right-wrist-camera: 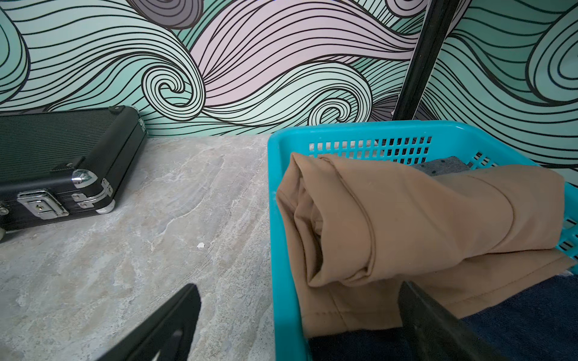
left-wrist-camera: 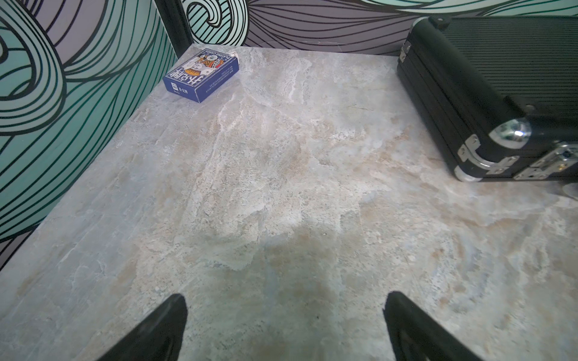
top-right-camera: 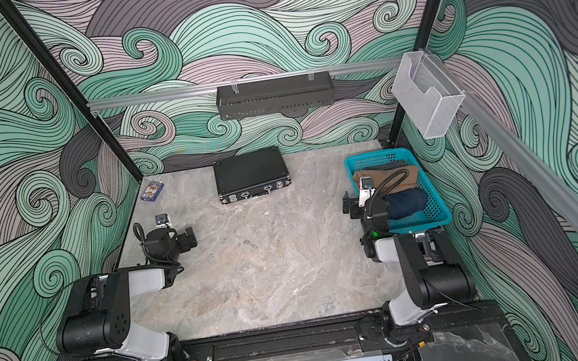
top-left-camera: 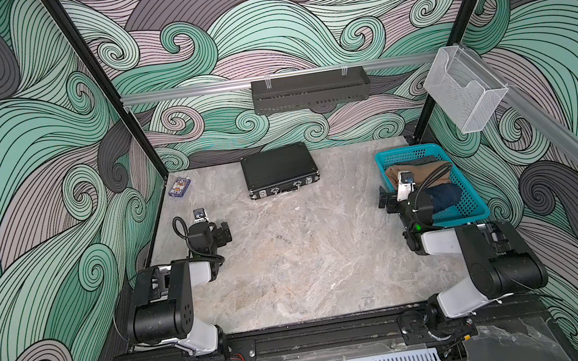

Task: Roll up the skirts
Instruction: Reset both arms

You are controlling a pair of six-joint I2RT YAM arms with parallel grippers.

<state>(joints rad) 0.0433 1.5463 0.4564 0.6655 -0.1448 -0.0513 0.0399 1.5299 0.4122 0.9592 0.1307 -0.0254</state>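
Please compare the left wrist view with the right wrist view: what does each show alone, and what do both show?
Only the left wrist view: the blue card box and the left gripper, open over bare table. Only the right wrist view: the teal basket holding the rolled tan skirt, the grey dotted skirt partly hidden by it and the dark blue skirt; also the right gripper, open. Both: the black case, the table and the patterned wall.

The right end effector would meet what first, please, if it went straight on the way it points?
Probably the rolled tan skirt in the teal basket, whose side wall seems to run between the jaws of the open right end effector; depth is unclear.
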